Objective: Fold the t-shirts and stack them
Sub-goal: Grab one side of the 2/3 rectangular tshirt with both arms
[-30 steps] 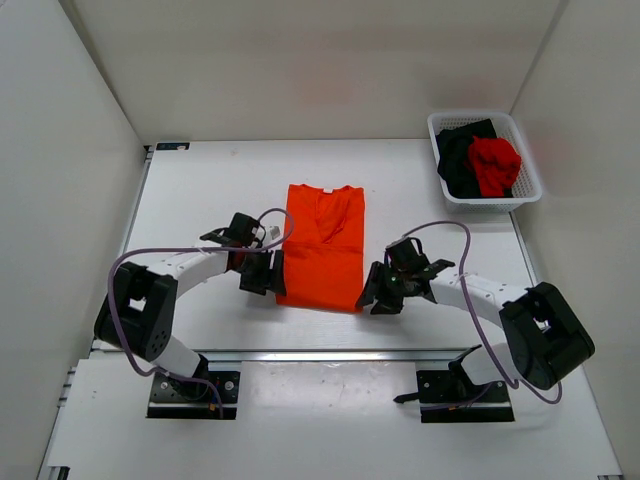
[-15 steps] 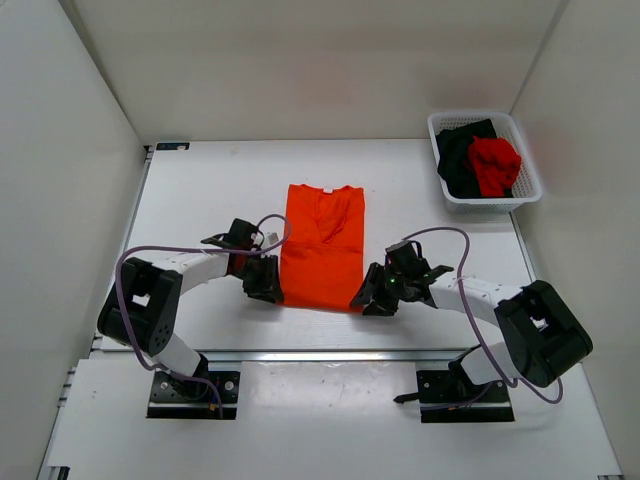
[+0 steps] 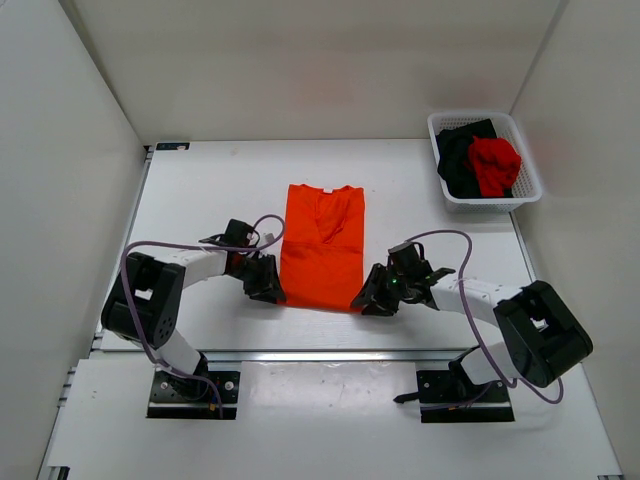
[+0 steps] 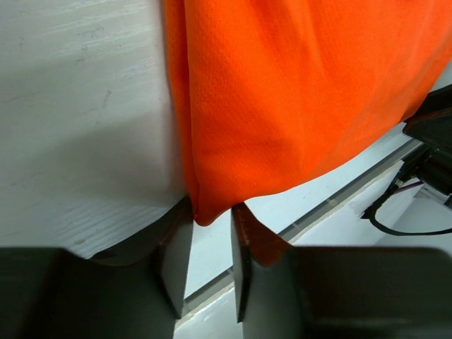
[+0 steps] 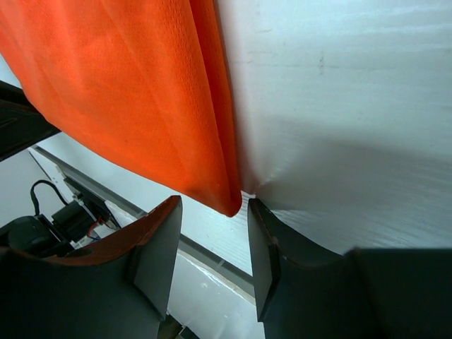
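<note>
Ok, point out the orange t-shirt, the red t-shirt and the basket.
orange t-shirt [image 3: 322,245], top view, middle of the cloth.
red t-shirt [image 3: 494,165], top view, top of the bunched heap.
basket [image 3: 527,170], top view, right rim.

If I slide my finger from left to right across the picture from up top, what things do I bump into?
Left hand → orange t-shirt → right hand → white basket, holding the black t-shirt and then the red t-shirt.
</note>
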